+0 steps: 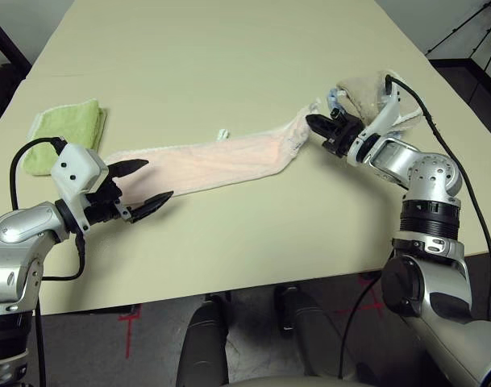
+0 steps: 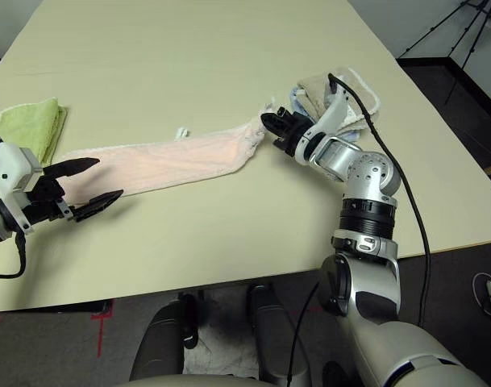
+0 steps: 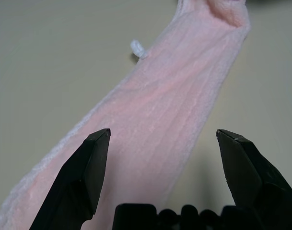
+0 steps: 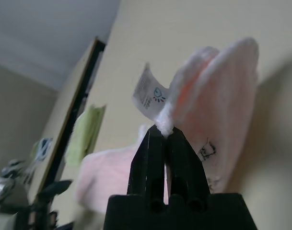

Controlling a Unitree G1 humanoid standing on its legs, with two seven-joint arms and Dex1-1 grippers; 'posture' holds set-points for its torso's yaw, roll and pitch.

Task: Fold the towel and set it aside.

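Right claw (image 1: 314, 125) pinching towel (image 1: 221, 161) end, lifted clear of table (image 1: 229, 48).
Likely to carry it over for folding; left claw (image 1: 146, 184) gapes wide, empty, over far end.

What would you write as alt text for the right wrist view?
The right gripper has its two black fingers shut on the white-edged corner of the pale pink towel, holding it up off the beige table, a white care tag beside the pinch. Farther off lies a folded green towel.

One pink towel (image 1: 221, 161), one green towel (image 1: 68, 133), one beige towel (image 1: 366, 93), two claws: left (image 1: 144, 185), right (image 1: 316, 126).
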